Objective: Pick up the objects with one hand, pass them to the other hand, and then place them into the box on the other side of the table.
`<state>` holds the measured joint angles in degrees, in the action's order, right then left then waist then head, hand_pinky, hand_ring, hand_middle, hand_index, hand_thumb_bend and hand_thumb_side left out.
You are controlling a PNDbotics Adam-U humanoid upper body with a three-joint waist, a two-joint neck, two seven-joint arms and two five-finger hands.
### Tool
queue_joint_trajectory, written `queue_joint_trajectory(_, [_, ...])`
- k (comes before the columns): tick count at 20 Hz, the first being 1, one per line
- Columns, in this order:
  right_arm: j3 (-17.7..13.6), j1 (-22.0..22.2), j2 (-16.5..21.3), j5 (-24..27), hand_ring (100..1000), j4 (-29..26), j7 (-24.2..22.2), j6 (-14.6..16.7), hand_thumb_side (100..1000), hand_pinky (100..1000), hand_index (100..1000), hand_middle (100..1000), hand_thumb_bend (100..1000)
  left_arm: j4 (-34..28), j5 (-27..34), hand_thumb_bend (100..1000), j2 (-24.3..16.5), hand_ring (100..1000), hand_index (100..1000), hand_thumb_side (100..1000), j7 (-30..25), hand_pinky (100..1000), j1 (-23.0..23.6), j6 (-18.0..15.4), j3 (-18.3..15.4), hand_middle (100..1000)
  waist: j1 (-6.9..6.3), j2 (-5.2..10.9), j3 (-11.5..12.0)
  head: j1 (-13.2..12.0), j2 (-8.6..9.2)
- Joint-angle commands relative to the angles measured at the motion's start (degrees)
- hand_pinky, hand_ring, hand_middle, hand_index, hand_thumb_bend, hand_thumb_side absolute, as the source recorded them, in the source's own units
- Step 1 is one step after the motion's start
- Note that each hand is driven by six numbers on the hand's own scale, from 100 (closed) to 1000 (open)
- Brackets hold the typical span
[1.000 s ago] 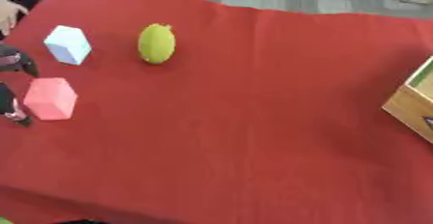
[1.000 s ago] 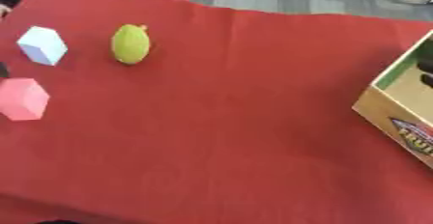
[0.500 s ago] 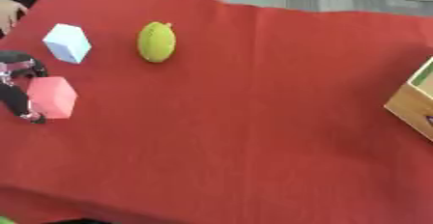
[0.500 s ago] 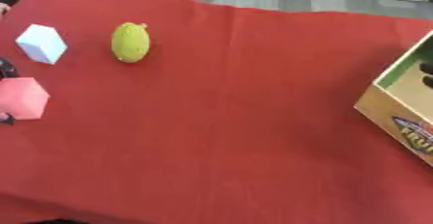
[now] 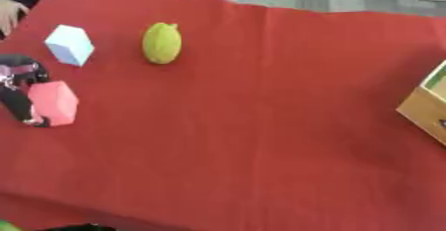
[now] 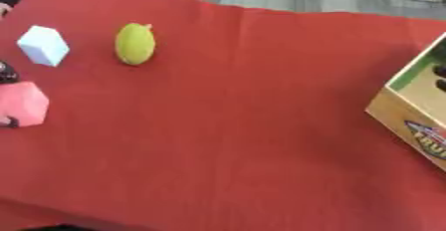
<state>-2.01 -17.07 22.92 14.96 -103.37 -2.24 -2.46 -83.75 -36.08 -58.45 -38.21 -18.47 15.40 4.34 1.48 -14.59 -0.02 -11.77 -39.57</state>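
Pink block (image 5: pixel 54 103) is sitting at the left edge of the frame on the red tablecloth (image 5: pixel 261 125), with the left hand (image 5: pixel 19 88) pressing in against its left side; fingers are reaching down alongside it and look to be touching, but whether they are curling round it or only resting against it I cannot tell. White block (image 5: pixel 69 45) is lying just above it toward the upper left, and the green lemon-shaped fruit (image 5: pixel 162 42) is sitting a bit to the right of that, both untouched. Box (image 6: pixel 416 110) is waiting at the right edge, well apart from everything. Right hand is just showing its dark fingertips at the right edge, over the box. Step in hand looks like grasping the pink block. To do it well, getting the thumb on one flat face and fingers on the opposite face, then lifting straight up clear of the white block before carrying toward mid-table for the handover.
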Motion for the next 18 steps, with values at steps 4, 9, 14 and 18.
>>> queue_joint_trajectory(4, [-0.49,-0.23,1.27,-0.04,892,-0.54,0.16,0.22,752,939,998,978,100,-7.77,6.94,305,-2.97,667,479,100,2.86,758,-0.54,1.49,-3.64,571,-0.12,0.97,0.39,0.23,0.67])
queue_joint_trajectory(9, [-0.56,-0.25,1.48,0.05,892,-0.61,0.22,0.28,749,938,998,977,100,-14.13,10.60,268,-4.32,639,473,100,4.94,745,0.47,2.04,-4.85,550,-0.17,1.10,0.60,0.53,1.01])
queue_joint_trajectory(14, [-0.60,-0.41,1.80,0.16,892,-0.78,0.29,0.40,741,938,998,977,100,-20.78,14.29,189,-4.66,599,471,100,8.26,741,1.65,1.48,-5.86,518,-0.14,1.20,0.76,1.39,1.26])
queue_joint_trajectory(18, [-0.56,-0.96,2.12,0.45,893,-1.03,0.30,0.51,730,938,998,978,100,-27.63,19.02,102,-3.94,572,472,100,13.07,740,2.99,0.47,-5.21,499,0.02,1.31,0.80,2.30,1.80])
